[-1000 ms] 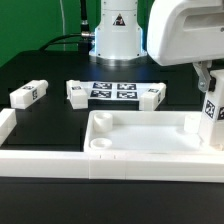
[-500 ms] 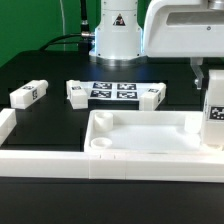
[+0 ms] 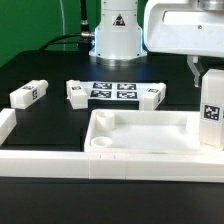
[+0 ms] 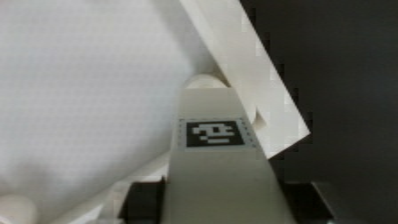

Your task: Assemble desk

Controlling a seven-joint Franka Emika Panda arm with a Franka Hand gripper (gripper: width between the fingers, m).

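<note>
The desk top (image 3: 140,135), a white tray with a raised rim, lies at the front of the table, with a round socket (image 3: 99,144) at its near corner on the exterior view's left. My gripper (image 3: 208,76) is shut on a square white leg (image 3: 211,110) that stands upright at the tray's end on the exterior view's right. In the wrist view the tagged leg (image 4: 221,150) runs out from between the dark fingers (image 4: 151,196) toward the tray's rim (image 4: 240,50). The leg hides its own lower end, so I cannot tell whether it is seated.
Three loose tagged legs lie on the black table behind the tray (image 3: 28,94) (image 3: 77,92) (image 3: 152,97). The marker board (image 3: 113,91) lies between the last two. The arm's white base (image 3: 116,35) stands at the back. A long white rail (image 3: 40,160) runs along the front.
The held leg has turned about its upright axis and stayed in about the same place. The arm's white body has stayed in about the same place. The grip is unchanged.
</note>
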